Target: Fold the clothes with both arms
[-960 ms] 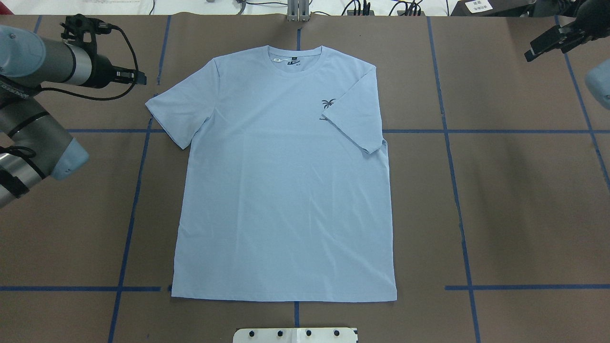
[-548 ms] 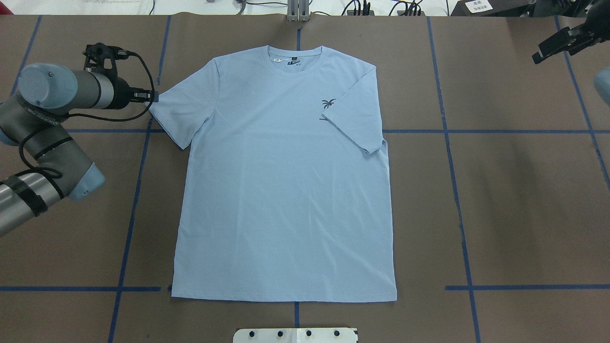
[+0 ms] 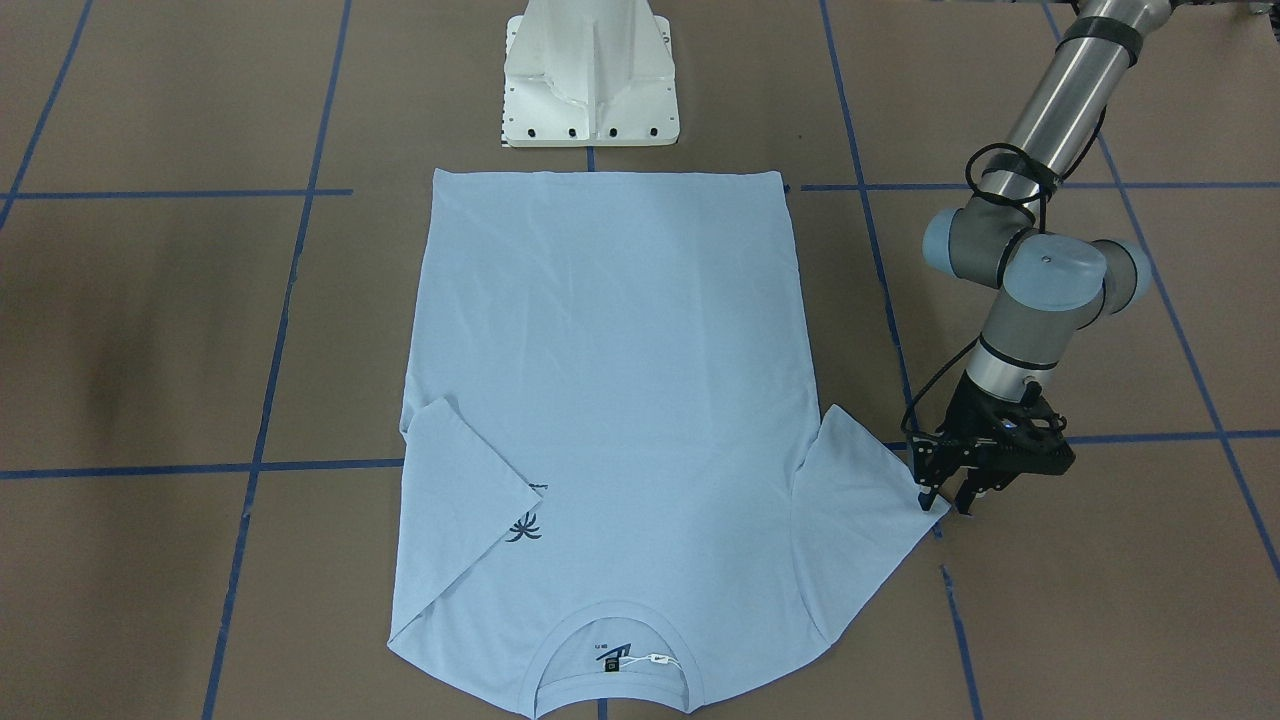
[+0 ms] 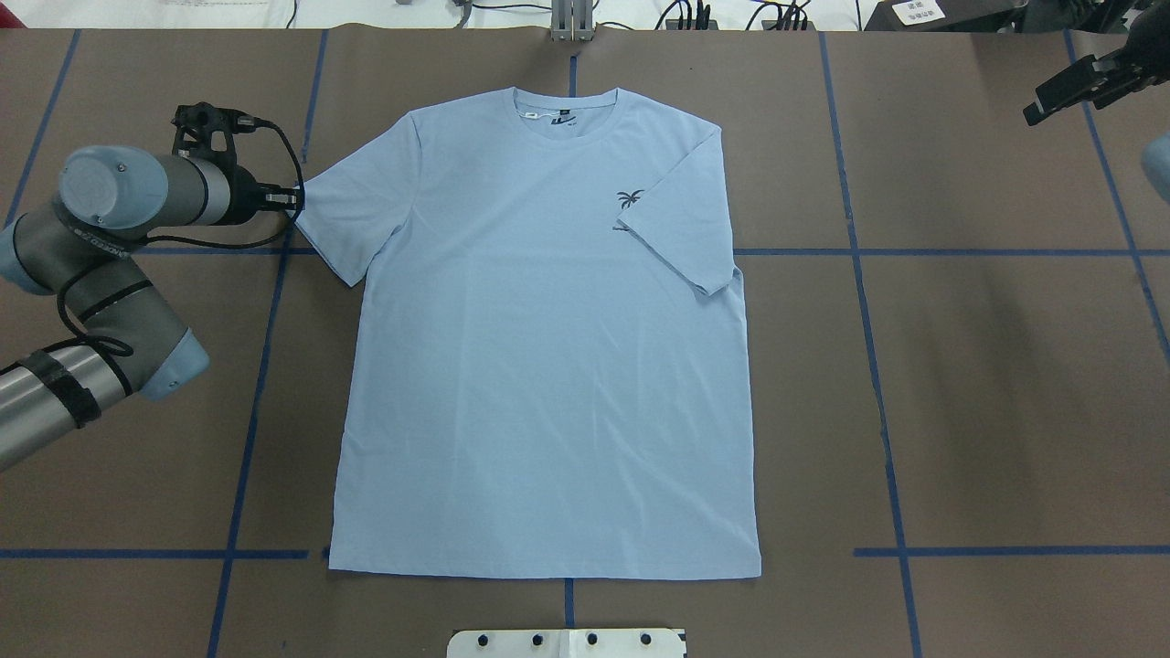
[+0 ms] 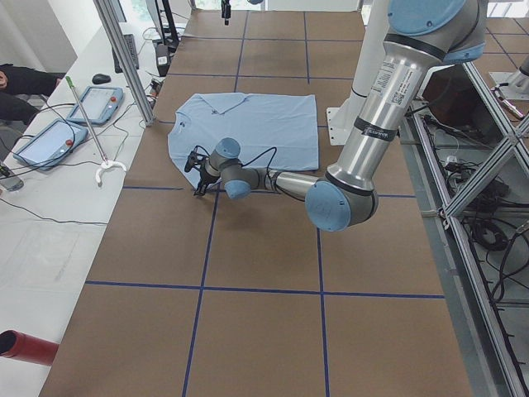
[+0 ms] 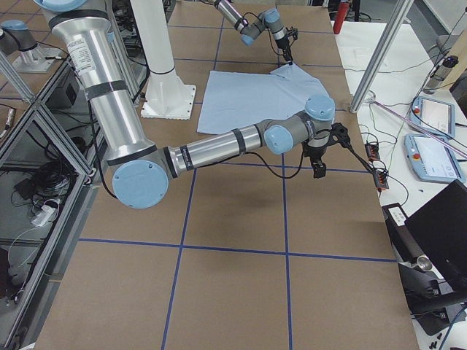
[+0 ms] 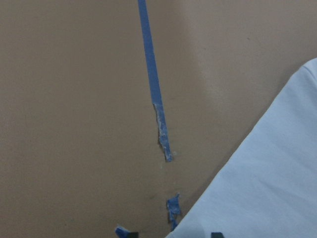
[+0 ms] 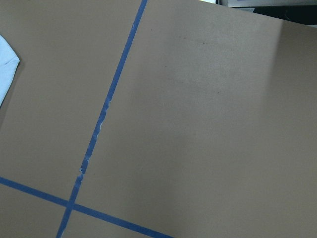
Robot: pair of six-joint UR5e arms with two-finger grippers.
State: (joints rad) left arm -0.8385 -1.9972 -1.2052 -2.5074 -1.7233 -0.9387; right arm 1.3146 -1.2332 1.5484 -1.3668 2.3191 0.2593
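Observation:
The light blue T-shirt point(image 4: 548, 366) lies flat on the brown table, collar point(image 4: 565, 100) at the far side. Its right sleeve point(image 4: 681, 233) is folded in over the chest and covers part of the palm-tree print point(image 4: 629, 198). The left sleeve point(image 4: 343, 215) lies spread out. My left gripper point(image 3: 945, 500) is half open and closing, pointing down at that sleeve's outer corner, and in the left wrist view the sleeve point(image 7: 267, 178) reaches between the fingertips. My right gripper point(image 4: 1065, 87) hangs over bare table at the far right, away from the shirt point(image 3: 610, 380); it is open.
The white pedestal base point(image 3: 590, 75) stands just behind the shirt's hem. Blue tape lines point(image 4: 859, 251) cross the table. A side table with tablets point(image 5: 50, 141) and a person's dark sleeve point(image 5: 25, 83) lie beyond the far edge.
My left arm has swung in and brought its gripper to the left sleeve's corner. The right gripper has stayed near the far right edge. The shirt has not moved.

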